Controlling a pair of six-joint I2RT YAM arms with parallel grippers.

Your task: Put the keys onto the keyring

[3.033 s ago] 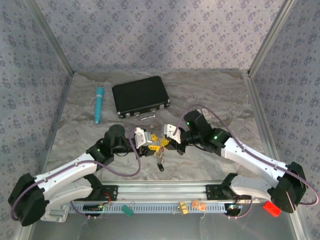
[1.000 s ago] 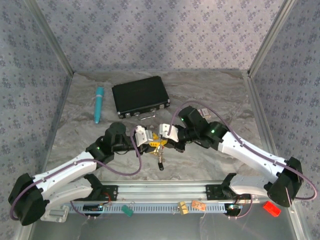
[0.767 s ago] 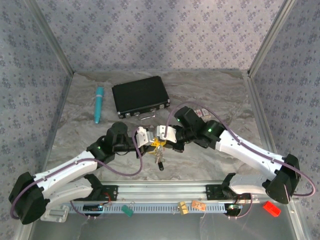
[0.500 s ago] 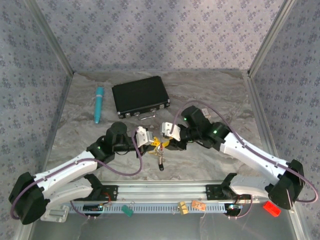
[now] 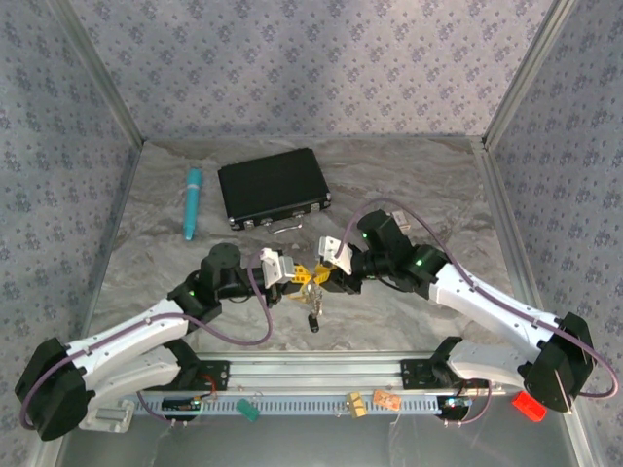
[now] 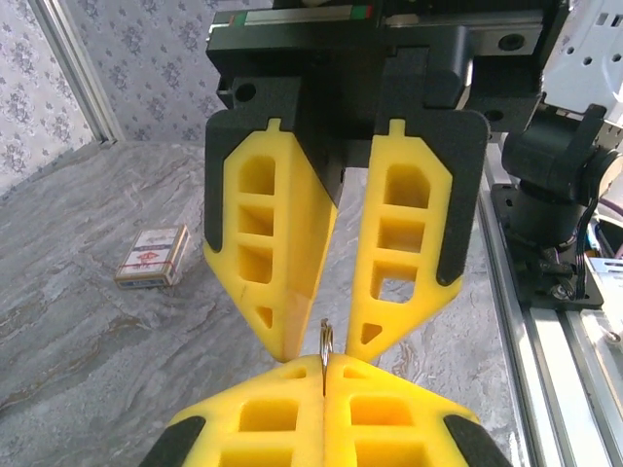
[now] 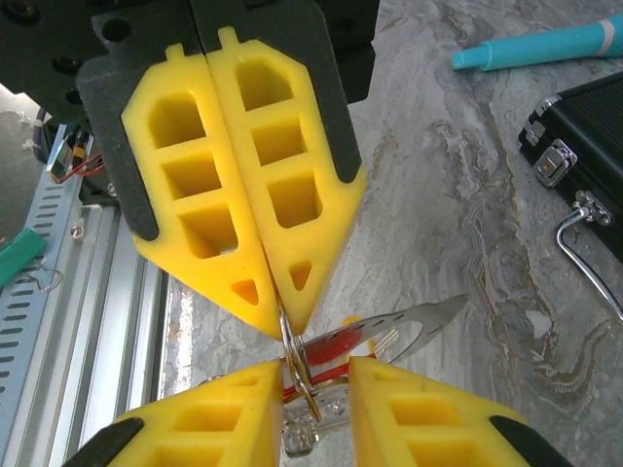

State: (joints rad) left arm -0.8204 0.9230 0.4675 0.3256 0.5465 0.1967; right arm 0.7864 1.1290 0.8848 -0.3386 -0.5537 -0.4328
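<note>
My left gripper (image 6: 324, 368) is shut on the thin silvery ring of the keyring (image 6: 326, 342), held on edge between its yellow fingertips. My right gripper (image 7: 316, 375) is open, its fingers standing either side of that ring (image 7: 295, 352). Keys (image 7: 336, 345) hang from the ring, one with a red part, beside a flat silver metal piece (image 7: 423, 319). In the top view the two grippers (image 5: 297, 276) (image 5: 325, 273) meet tip to tip above the table's near middle, with the keys (image 5: 313, 307) dangling below them. The keyring's fob hangs in view below the keys.
A black case (image 5: 273, 188) and a teal pen (image 5: 192, 202) lie at the back left. A small patterned card box (image 6: 153, 257) sits on the marble top beyond the right arm. The metal rail (image 5: 321, 368) runs along the near edge.
My left gripper has closed on the ring. My right gripper has let go, opened and drawn back a little to the right. The keys still hang between the two.
</note>
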